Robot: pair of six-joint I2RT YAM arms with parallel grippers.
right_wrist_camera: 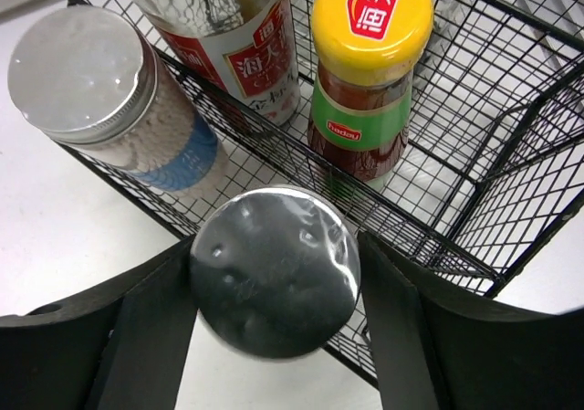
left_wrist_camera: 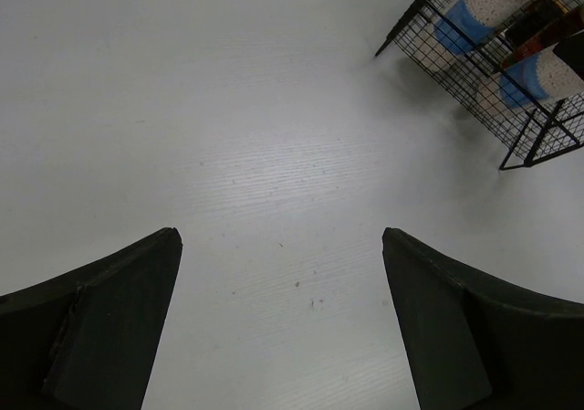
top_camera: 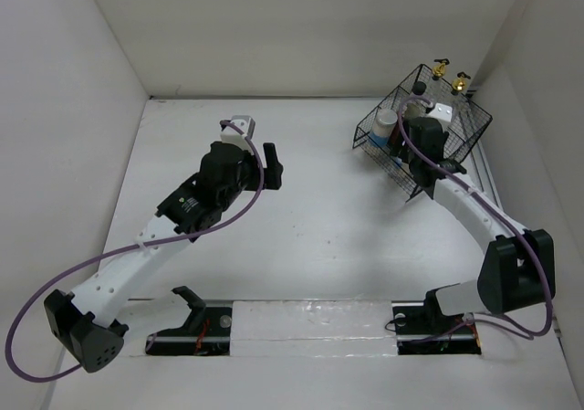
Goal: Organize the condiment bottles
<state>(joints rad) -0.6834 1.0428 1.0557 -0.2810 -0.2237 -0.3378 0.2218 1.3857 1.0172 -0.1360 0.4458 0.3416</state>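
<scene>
A black wire basket (top_camera: pixel 476 118) stands at the far right. My right gripper (top_camera: pixel 425 148) reaches into its near corner and is opening around a silver-topped, blue-labelled shaker (right_wrist_camera: pixel 274 278), its fingers (right_wrist_camera: pixel 137 337) on both sides. That shaker also shows in the left wrist view (left_wrist_camera: pixel 540 77). The second shaker (right_wrist_camera: pixel 87 72) stands in the basket to its left. A clear red-labelled bottle (right_wrist_camera: pixel 239 49) and a yellow-capped jar of red contents (right_wrist_camera: pixel 365 81) stand behind. Two gold-spouted cruets (top_camera: pixel 449 74) are at the basket's far corner. My left gripper (top_camera: pixel 272 164) is open and empty over bare table.
The white side walls close in the table on the left, back and right. The basket (left_wrist_camera: pixel 411 22) sits close to the right wall. The left arm stretches diagonally from the near left corner toward the table's middle.
</scene>
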